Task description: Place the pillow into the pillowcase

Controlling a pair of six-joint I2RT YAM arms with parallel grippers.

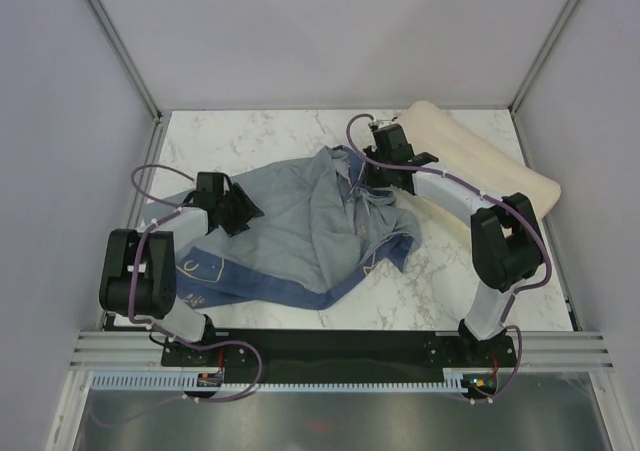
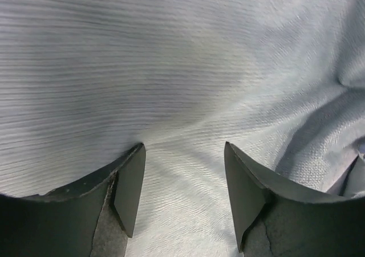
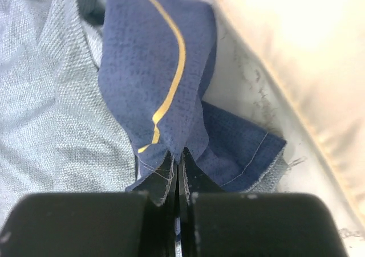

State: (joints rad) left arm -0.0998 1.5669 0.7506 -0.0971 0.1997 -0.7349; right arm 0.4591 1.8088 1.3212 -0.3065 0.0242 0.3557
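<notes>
The surface (image 1: 260, 136) is lit brightly and evenly from above; soft shadows are cast. The pillow (image 3: 296, 35) is washed out close up.

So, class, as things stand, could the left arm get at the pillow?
Probably not. The pillow lies in the far right corner, and the right arm stretches across the way, the right tool shut on the pillowcase. The left tool hangs open over the cloth on the left.

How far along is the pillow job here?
Done: nothing yet; the pillow lies bare at the far right, outside the pillowcase. In hand: the right hand is shut on its dark-blue edge; the left hand is open over its cloth. Left: opening the case and inserting the pillow.
</notes>
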